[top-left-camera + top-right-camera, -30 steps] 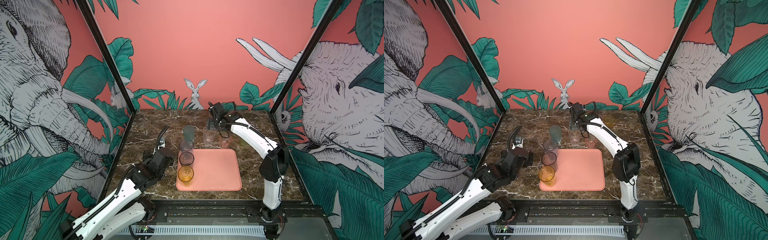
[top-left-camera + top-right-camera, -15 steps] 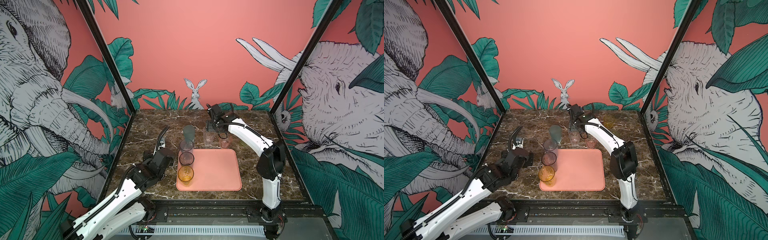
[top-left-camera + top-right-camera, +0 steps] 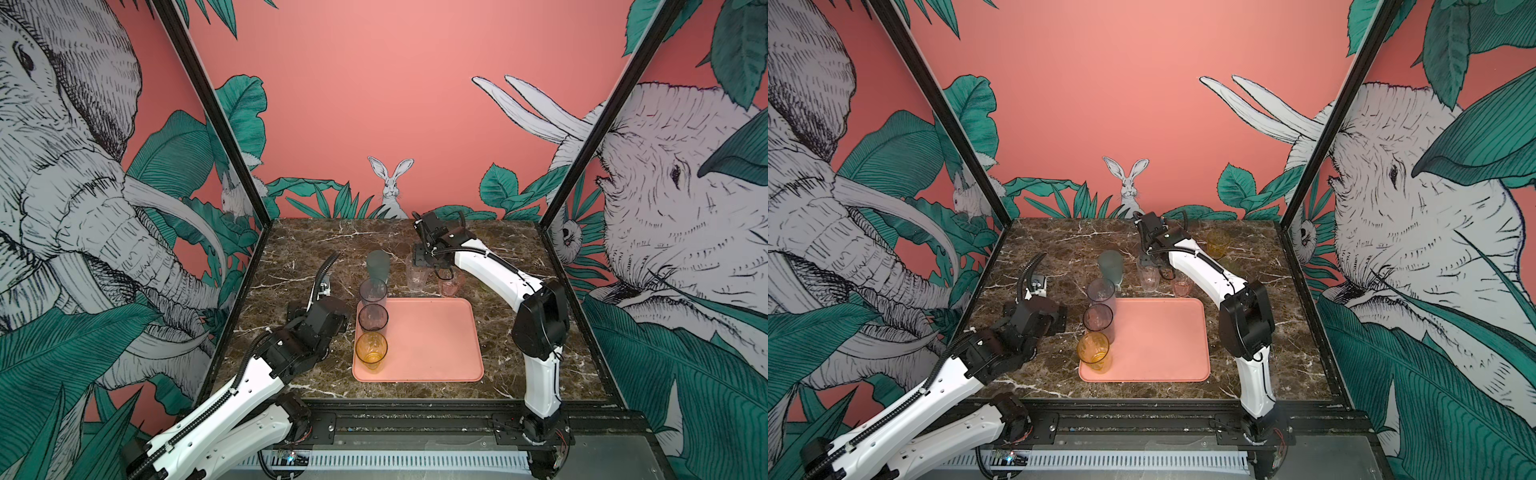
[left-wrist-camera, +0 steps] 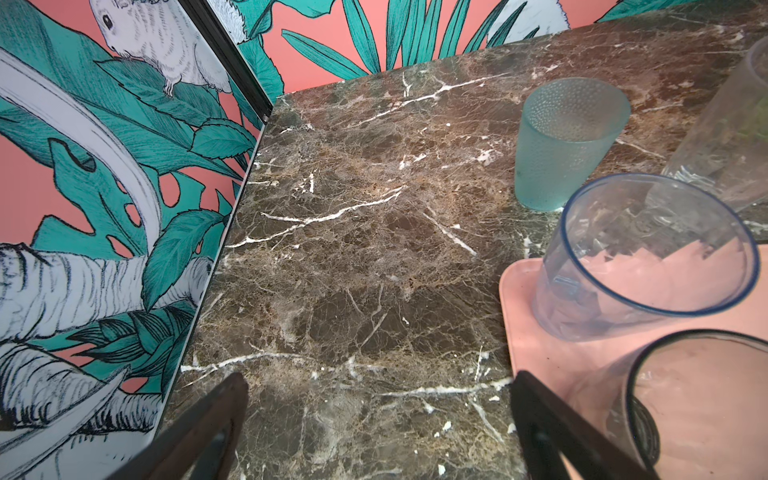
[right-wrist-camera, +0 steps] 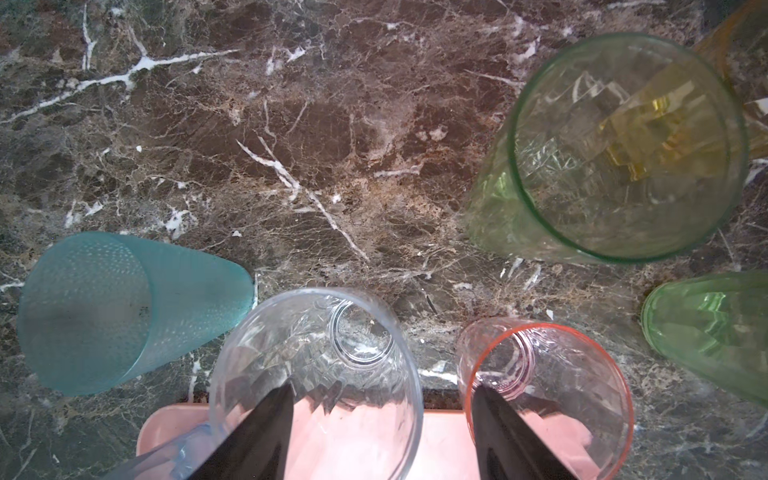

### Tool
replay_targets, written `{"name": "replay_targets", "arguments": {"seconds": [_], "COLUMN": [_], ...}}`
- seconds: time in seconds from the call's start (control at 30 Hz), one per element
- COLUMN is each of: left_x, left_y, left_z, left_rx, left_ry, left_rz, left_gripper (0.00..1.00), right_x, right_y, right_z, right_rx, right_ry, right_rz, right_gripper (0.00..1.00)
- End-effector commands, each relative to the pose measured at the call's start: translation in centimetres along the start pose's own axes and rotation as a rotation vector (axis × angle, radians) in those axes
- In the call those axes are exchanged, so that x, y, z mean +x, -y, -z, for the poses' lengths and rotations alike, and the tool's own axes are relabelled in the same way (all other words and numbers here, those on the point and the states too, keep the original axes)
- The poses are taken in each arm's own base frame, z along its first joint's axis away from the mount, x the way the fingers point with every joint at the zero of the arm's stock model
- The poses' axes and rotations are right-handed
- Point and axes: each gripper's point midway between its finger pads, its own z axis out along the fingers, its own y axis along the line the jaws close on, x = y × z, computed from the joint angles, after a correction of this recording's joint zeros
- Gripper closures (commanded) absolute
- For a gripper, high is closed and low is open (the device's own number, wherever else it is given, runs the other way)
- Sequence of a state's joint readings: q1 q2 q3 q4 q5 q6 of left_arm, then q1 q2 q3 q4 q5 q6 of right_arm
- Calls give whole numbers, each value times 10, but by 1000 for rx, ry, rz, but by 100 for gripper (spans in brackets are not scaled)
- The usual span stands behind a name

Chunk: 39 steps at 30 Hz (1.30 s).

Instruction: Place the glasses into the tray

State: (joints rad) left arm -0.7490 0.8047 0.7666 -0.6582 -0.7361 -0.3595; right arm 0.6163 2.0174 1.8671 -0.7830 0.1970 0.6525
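The salmon-pink tray (image 3: pixel 432 345) (image 3: pixel 1163 345) holds three glasses along its left side: a bluish one (image 3: pixel 373 293), a smoky grey one (image 3: pixel 373 318) and an amber one (image 3: pixel 371 349). Behind it on the marble stand a teal glass (image 3: pixel 377 266) (image 5: pixel 104 311), a clear glass (image 3: pixel 416 274) (image 5: pixel 316 374) and a pink glass (image 3: pixel 451 284) (image 5: pixel 548 395). My right gripper (image 3: pixel 424 264) (image 5: pixel 382 388) hangs open over the clear glass, one finger inside it, the other at the pink glass's rim. My left gripper (image 4: pixel 378 378) (image 3: pixel 322 311) is open over bare marble left of the tray.
Two green glasses (image 5: pixel 623 145) (image 5: pixel 715 332) stand to the right of the pink one. Another amber glass (image 3: pixel 1218 243) is at the back right. The black frame post and the printed side wall (image 4: pixel 124 208) run close along the left arm's side.
My right gripper has shifted a little over the clear glass and its jaws have narrowed. The left arm and the glasses have not moved.
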Motion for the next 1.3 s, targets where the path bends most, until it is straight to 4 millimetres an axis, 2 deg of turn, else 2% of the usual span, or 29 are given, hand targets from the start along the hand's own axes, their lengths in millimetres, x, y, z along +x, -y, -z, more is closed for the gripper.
{"name": "replay_targets", "arguments": {"seconds": [0.0, 0.27, 0.67, 0.93, 1.13, 1.27], "left_x": [4, 5, 6, 7, 7, 9], "left_y": [-1, -1, -1, -1, 0, 1], "left_z": [-2, -2, -3, -3, -3, -4], "left_rx": [-6, -5, -4, -2, 1, 1], "left_ry": [-2, -5, -8, -10, -11, -15], "left_rz": [23, 25, 24, 24, 26, 24], "left_gripper": [1, 1, 1, 1, 1, 1], "right_x": [3, 6, 11, 13, 15, 15], "right_y": [3, 5, 6, 5, 5, 4], "right_z": [-10, -16, -25, -28, -31, -30], "right_rx": [9, 16, 10, 8, 8, 3], "right_ry": [-11, -18, -32, -41, -49, -50], "right_rz": [-16, -18, -7, -7, -5, -3], "right_gripper": [31, 35, 62, 71, 72, 81]}}
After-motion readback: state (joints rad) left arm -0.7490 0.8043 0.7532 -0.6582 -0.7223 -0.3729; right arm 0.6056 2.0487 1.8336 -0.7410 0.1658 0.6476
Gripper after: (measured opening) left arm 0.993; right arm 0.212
